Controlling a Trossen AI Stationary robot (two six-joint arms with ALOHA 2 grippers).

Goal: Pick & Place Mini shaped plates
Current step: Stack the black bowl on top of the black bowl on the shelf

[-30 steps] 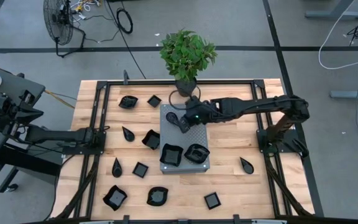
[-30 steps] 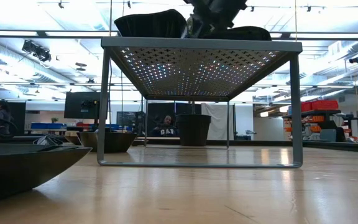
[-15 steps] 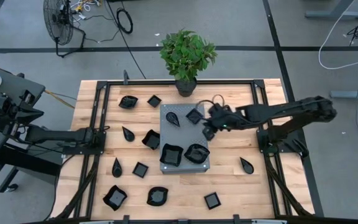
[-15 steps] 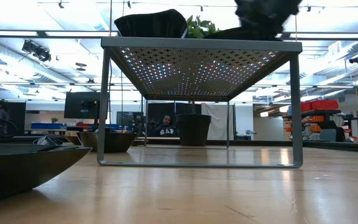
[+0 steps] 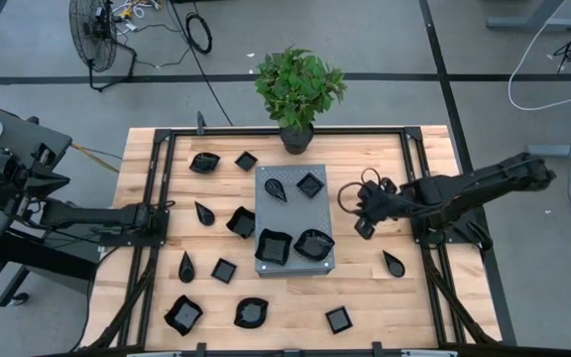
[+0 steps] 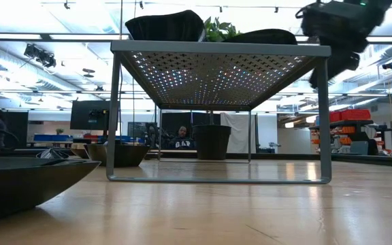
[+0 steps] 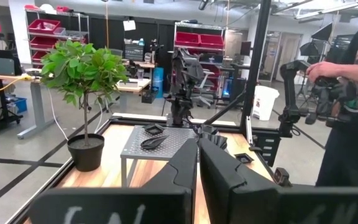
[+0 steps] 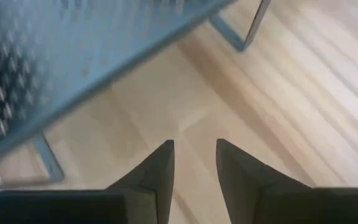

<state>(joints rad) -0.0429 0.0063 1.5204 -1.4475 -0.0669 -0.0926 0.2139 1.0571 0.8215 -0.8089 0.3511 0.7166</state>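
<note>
Several small glossy black plates are in the high view. Of those on the grey perforated stand [image 5: 294, 220], I name a teardrop plate [image 5: 276, 186], a square plate [image 5: 310, 183] and a wavy-edged plate [image 5: 313, 243]. More lie on the wooden table, among them a teardrop plate [image 5: 394, 263] near the right side. My right gripper [image 5: 362, 223] hangs just right of the stand, above bare wood, open and with nothing between its fingers [image 8: 194, 155]. My left gripper [image 5: 162, 214] waits at the table's left side, shut [image 7: 197, 158].
A potted plant [image 5: 298, 89] stands at the table's far edge, behind the stand. Black frame rails [image 5: 409, 178] run along the table's sides. In the left wrist view a person [image 7: 347, 93] stands beyond the table's right side. Bare wood [image 5: 365, 288] lies between stand and right rail.
My right gripper has drawn back from over the stand's far part toward the table's right edge and now hangs beside the stand. A square plate shows on the stand's far right part where the gripper was. The left arm has kept still.
</note>
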